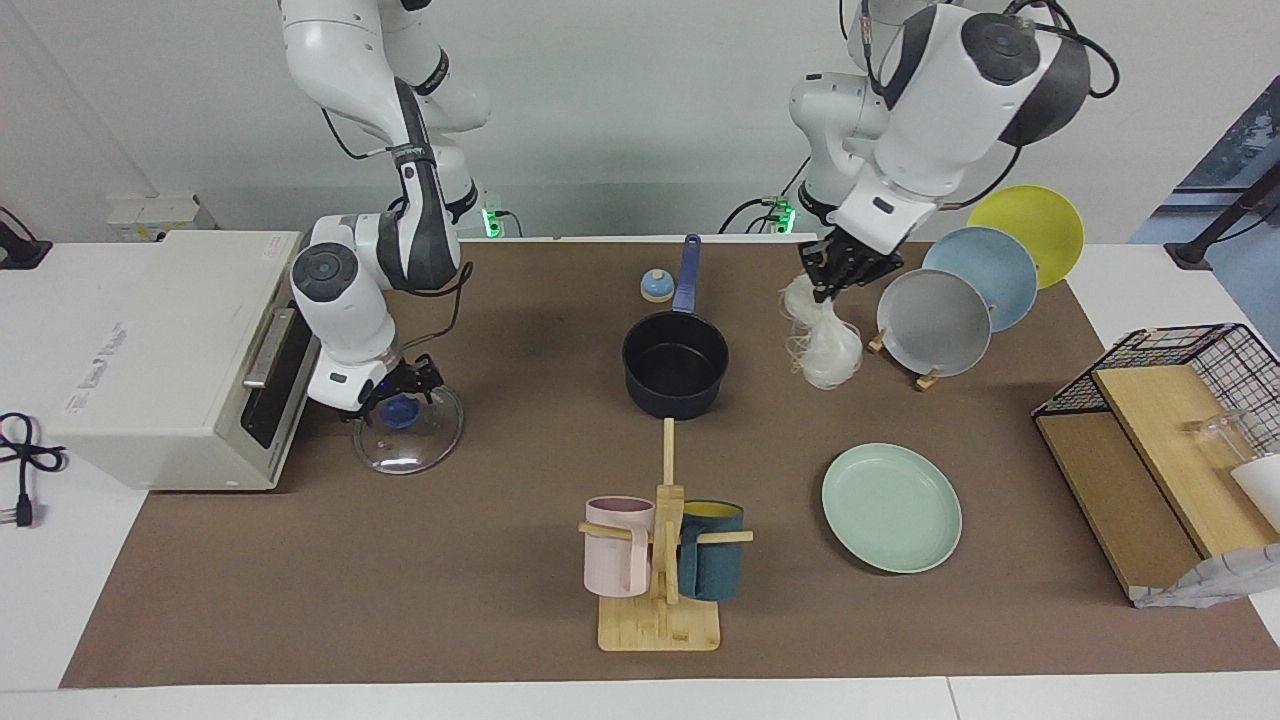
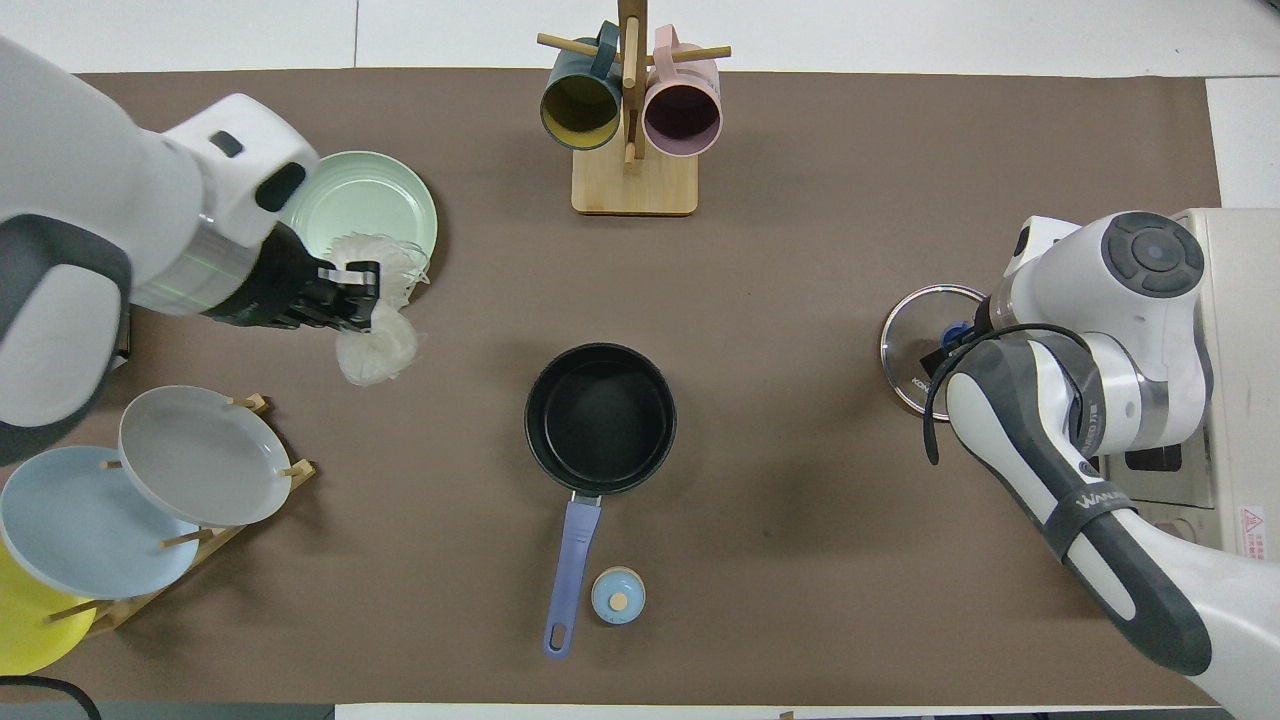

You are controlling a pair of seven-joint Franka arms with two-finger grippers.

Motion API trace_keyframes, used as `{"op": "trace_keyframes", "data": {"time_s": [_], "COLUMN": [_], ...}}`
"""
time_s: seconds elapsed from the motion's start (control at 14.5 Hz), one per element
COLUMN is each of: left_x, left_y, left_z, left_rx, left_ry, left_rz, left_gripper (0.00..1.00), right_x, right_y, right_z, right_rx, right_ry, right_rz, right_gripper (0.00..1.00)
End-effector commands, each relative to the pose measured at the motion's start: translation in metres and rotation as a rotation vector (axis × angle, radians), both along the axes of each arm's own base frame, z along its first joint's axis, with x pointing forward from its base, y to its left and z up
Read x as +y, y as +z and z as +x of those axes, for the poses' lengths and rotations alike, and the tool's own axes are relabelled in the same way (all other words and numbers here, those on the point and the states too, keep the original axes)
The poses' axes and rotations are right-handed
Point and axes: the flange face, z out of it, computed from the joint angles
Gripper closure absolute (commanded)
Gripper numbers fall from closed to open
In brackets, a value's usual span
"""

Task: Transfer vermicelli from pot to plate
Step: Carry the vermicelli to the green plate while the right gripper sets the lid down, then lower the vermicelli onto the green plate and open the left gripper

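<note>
The translucent white bundle of vermicelli [image 1: 822,340] hangs right of centre in the facing view, clenched in the left gripper [image 1: 826,285], clear of the empty dark navy pot [image 1: 675,363]. This looks like mid-carry; next it must reach the pale mint-green plate [image 1: 890,507] at lower right and let go. The right gripper [image 1: 400,395] rests at a glass lid [image 1: 408,428]; I cannot tell its grip. "WANA" shows on its arm.

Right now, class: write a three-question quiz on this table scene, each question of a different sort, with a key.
1. True or false: the vermicelli lies in the pot.
2. The left gripper holds: A) a mug, B) the vermicelli, C) the pot's handle.
3. Fill in: the right gripper is down at the glass ____ beside the oven.

Key: 1 false, the pot is empty; 2 B, in the air, not yet over the plate; 3 lid.
</note>
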Motion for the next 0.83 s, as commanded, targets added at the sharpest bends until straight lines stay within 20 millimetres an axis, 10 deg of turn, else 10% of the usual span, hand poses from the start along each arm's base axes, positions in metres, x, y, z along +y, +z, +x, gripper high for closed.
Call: {"op": "trace_keyframes", "data": {"time_s": [0.0,0.41,0.76], "left_x": [0.04,0.078,0.087], "left_y": [-0.009,-0.106,-0.182], "left_z": [0.031,0.103,0.118], "left_rx": [-0.066,-0.156,-0.179], "left_ry": [0.012,-0.027,-0.056], "left_rz": [-0.046,-0.048,-0.036], "left_gripper": [1.0,1.0,1.0], "right_x": [-0.005,-0.016,-0.025], "right_y": [0.043,0.17,0.24], "right_z": [0.003,0.008,-0.023], "right_rx": [0.003,0.023,-0.018], "right_ry": [-0.007,-0.107,-0.194], "right_rz": [-0.002,-0.01,0.002], "right_gripper": [0.0,0.0,0.0]}}
